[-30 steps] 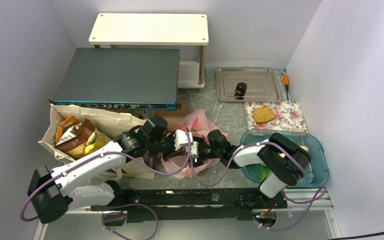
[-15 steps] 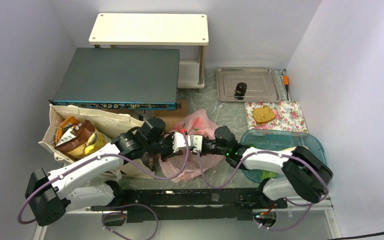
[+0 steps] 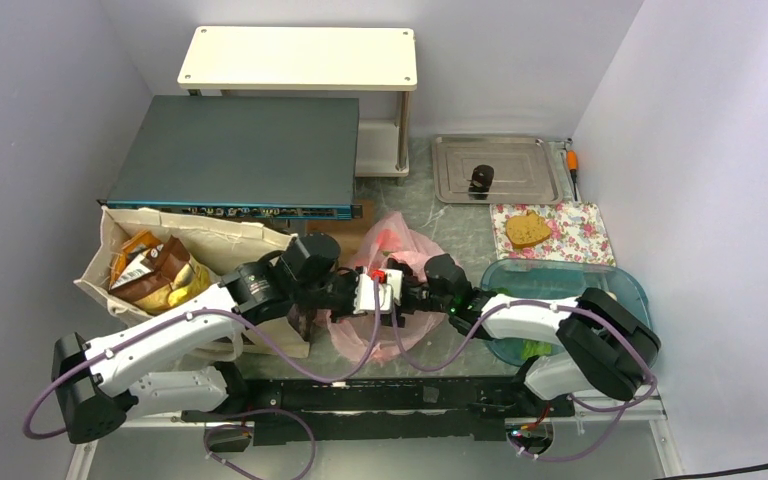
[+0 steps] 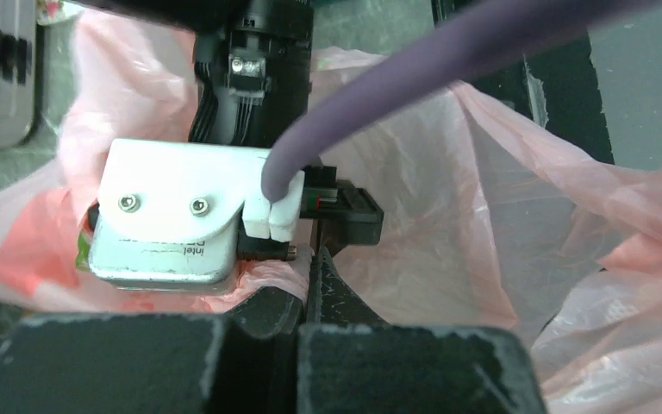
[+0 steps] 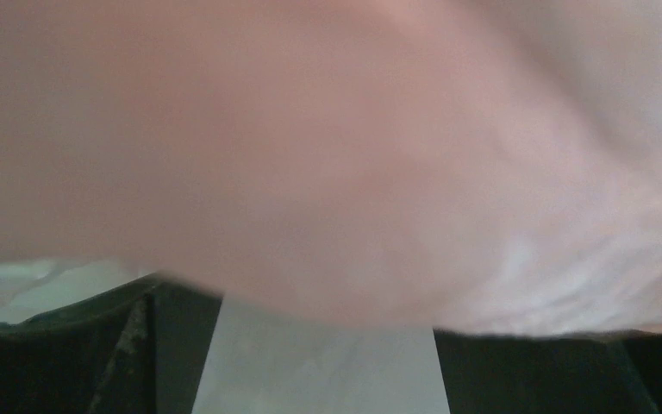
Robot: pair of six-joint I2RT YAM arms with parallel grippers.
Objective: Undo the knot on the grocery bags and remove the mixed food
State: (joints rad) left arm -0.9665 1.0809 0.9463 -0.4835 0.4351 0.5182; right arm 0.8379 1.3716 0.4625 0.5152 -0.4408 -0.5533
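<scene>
The thin pink plastic bag (image 3: 400, 245) lies at mid-table, with red and green food showing dimly through it. My left gripper (image 4: 315, 259) is shut on a bunched fold of its pink plastic (image 4: 267, 266); I cannot tell whether that fold is the knot. My right gripper (image 3: 392, 300) faces the left gripper (image 3: 370, 300) almost nose to nose over the bag. In the right wrist view blurred pink plastic (image 5: 327, 155) fills the frame, and the gripper (image 5: 327, 362) stands open with its fingers (image 5: 129, 345) wide apart. The beige tote (image 3: 245, 245) at the left holds chip bags (image 3: 150, 265).
A teal tub (image 3: 630, 310) with greens sits at the right. Behind it are a floral plate (image 3: 580, 225) with a bread slice (image 3: 527, 230) and a metal tray (image 3: 515, 160). A grey box (image 3: 240, 150) and a white shelf (image 3: 300, 55) stand at the back.
My right arm has raised its gripper a little, keeping it beside the left gripper. The pink bag is bunched higher between them. The left arm shifted slightly right.
</scene>
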